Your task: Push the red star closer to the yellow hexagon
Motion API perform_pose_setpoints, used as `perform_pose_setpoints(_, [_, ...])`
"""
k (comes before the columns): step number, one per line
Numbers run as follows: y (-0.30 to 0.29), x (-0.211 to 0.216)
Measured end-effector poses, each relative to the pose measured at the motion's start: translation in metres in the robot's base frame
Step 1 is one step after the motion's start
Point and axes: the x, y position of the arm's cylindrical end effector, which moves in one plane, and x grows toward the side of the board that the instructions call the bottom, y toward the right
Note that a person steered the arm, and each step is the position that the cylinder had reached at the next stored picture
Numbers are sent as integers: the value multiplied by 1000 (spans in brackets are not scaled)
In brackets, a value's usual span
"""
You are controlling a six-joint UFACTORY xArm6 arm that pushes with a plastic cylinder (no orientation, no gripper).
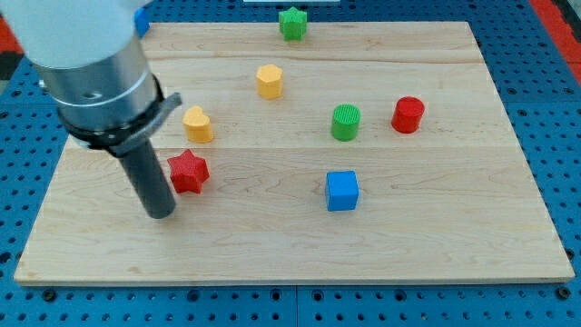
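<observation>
The red star (189, 171) lies on the wooden board (436, 236) at the view's left. The yellow hexagon (270, 81) sits up and to the right of it, toward the view's top centre. My tip (161, 214) rests on the board just below and left of the red star, very close to it. A yellow heart-shaped block (198, 123) lies between the star and the hexagon, just above the star.
A green cylinder (346, 122) and a red cylinder (408, 114) stand right of centre. A blue cube (342, 191) lies below them. A green star (292, 23) sits at the top edge. A blue block (142, 21) peeks out behind the arm at top left.
</observation>
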Motion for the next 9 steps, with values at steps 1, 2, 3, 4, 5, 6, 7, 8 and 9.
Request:
perform_pose_setpoints(1, [-23,-28])
perform_pose_setpoints(2, [-17,-64])
perform_pose_setpoints(3, [-8,-63])
perform_pose_setpoints(4, [-32,-45])
perform_pose_setpoints(5, [-38,-32])
perform_pose_setpoints(6, [10,-32])
perform_pose_setpoints(7, [64,-31])
perform_pose_setpoints(8, [89,-31])
perform_pose_setpoints(9, [88,-31])
